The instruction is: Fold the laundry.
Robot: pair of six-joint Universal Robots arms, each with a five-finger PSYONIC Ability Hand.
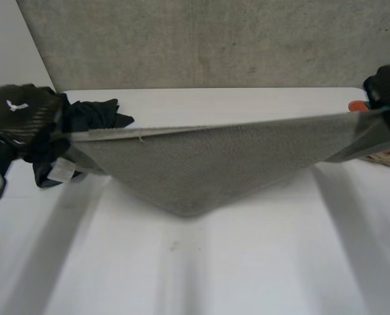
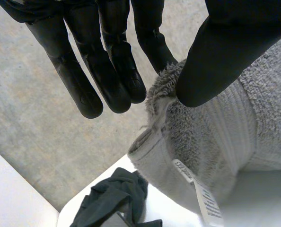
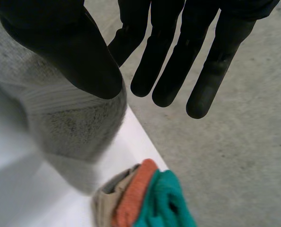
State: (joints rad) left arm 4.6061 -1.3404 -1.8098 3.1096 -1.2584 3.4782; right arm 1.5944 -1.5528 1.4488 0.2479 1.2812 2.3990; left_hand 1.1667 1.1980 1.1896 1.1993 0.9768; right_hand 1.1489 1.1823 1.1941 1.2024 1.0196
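A grey towel [image 1: 201, 164] hangs stretched between my two hands above the white table [image 1: 215, 262], its lower point sagging clear of the tabletop. My left hand [image 1: 21, 115] pinches the towel's left corner. In the left wrist view the thumb [image 2: 216, 56] presses the towel [image 2: 254, 118] against a straight finger [image 2: 107, 71], and a white care label [image 2: 204, 198] dangles from the hem. My right hand [image 1: 389, 85] holds the right corner. In the right wrist view its thumb [image 3: 69, 52] clamps the towel [image 3: 69, 127] beside the straight fingers [image 3: 178, 56].
A crumpled black garment [image 1: 93, 115] lies on the table's back left, by my left hand [image 2: 114, 198]. A small pile of beige, orange and teal cloths [image 3: 145, 198] sits at the right edge. Grey floor lies beyond the table.
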